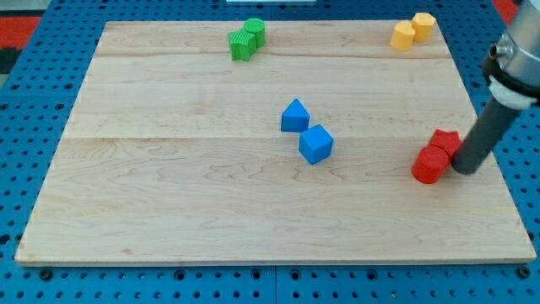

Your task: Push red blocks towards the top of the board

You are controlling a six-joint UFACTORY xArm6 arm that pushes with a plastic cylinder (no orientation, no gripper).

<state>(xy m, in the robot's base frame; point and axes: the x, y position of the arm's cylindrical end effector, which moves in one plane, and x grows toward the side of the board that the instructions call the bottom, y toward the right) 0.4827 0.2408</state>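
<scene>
Red blocks (436,154) touching, my tip (464,170) just right, arm cropped.

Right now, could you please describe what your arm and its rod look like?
My arm shows only at the view's right edge: a pale grey rounded housing with a dark band beneath. From it runs a straight, dark, cylindrical rod ending in my tip. No cables or markings show.
</scene>
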